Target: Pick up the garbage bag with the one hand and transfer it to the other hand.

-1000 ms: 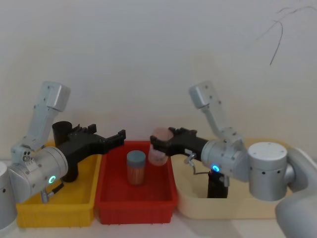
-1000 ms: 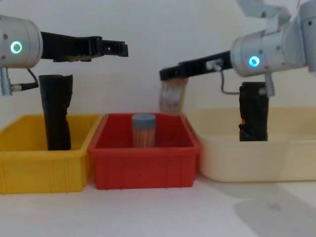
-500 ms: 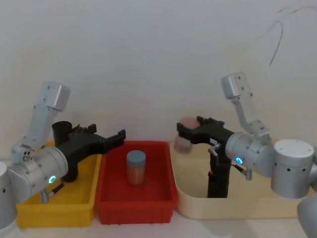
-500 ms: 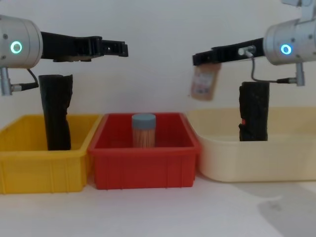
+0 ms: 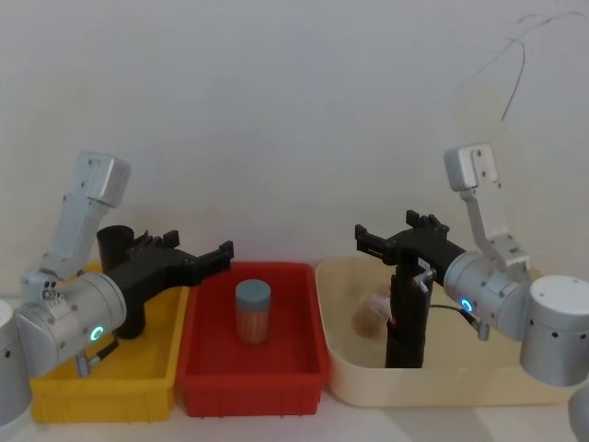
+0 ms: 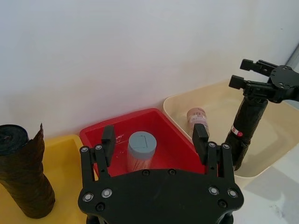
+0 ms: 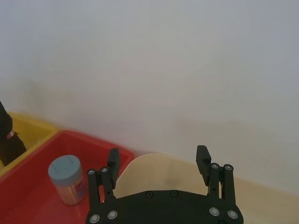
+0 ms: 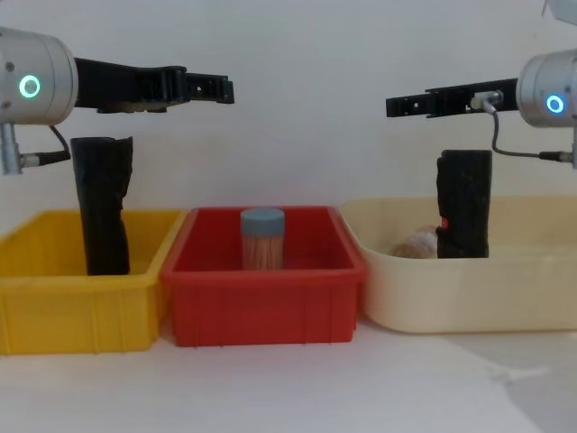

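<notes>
While the garbage bag [image 8: 463, 204] stood upright in the cream bin [image 8: 469, 289], the right gripper [image 5: 372, 241] hovered above it, jaws apart and empty; the left gripper [image 8: 219, 88] hung open over the red bin [image 8: 266, 302].

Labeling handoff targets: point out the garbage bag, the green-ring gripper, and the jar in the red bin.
garbage bag [image 8: 463, 203], chest view, mid-body of the roll.
green-ring gripper [image 5: 224, 251], head view, between its fingertips.
jar [image 5: 253, 313], head view, side wall below the lid.

Table [image 8: 288, 388] (white) bearing three bins [image 8: 270, 298].
</notes>
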